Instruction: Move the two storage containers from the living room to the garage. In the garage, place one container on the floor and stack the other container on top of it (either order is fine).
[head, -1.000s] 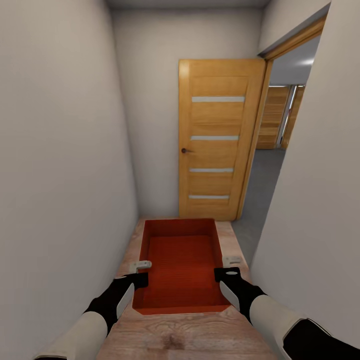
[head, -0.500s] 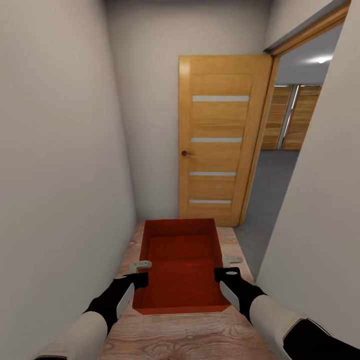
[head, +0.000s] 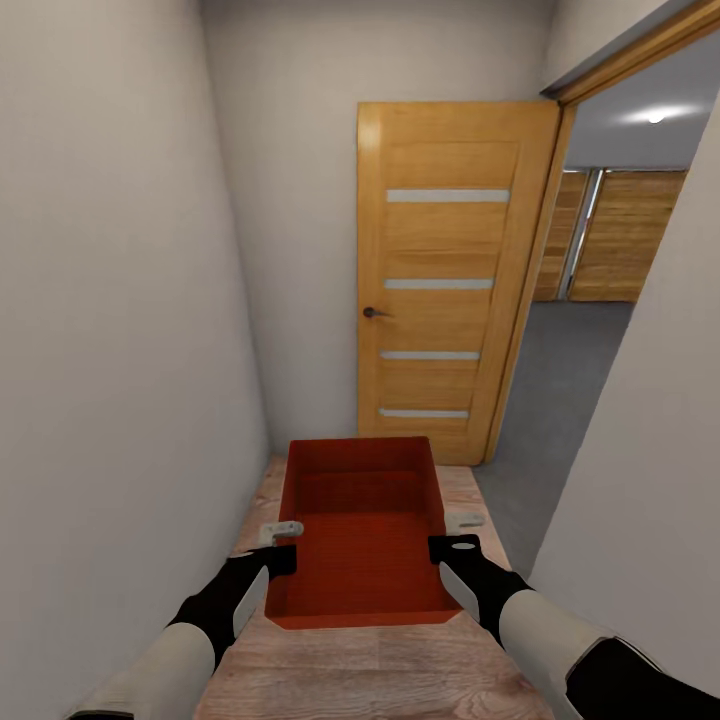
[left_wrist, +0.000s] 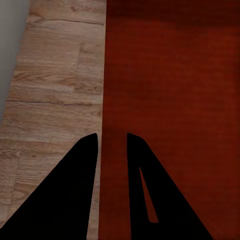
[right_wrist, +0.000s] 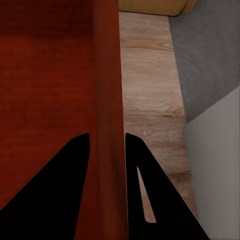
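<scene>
Now the storage container (head: 362, 530) hangs between both arms over the wood plank floor (head: 380, 670) — left gripper (head: 283, 545) pinching its left wall, right gripper (head: 452, 532) clamped on the right wall. The grey garage floor (head: 560, 390) lies ahead-right, past the open door (head: 450, 280). Best handled, I'd say, with a steady turn right — box level, corners kept off the doorframe.
</scene>
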